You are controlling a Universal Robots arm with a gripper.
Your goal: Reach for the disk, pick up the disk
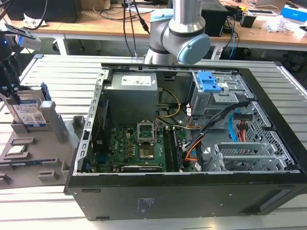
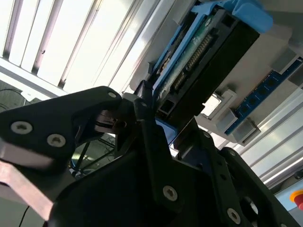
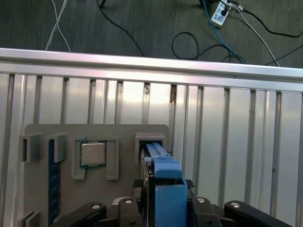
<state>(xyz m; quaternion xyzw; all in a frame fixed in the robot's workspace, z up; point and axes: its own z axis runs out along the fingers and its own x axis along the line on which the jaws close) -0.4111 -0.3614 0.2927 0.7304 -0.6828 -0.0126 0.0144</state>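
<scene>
The disk (image 1: 27, 113) stands on edge in a slot of the grey holder (image 1: 56, 125) at the exterior view's left, its white-and-blue label facing out. My gripper (image 1: 11, 94) comes down on it from above. In the first wrist view the disk (image 3: 163, 182) runs edge-on, blue rail up, between the two black fingers (image 3: 193, 204), which have not yet closed on its sides. In the second wrist view a finger (image 2: 146, 124) lies near the disk's (image 2: 199, 66) connector end. The disk's lower part still sits in the slot.
An open computer case (image 1: 268, 120) takes up the middle and right of the slatted table, with a grey power-supply box (image 1: 132, 98) and a blue latch (image 1: 209, 81) inside. The holder (image 3: 123, 137) also carries a processor chip (image 3: 93, 153) and a blue memory stick (image 3: 52, 184).
</scene>
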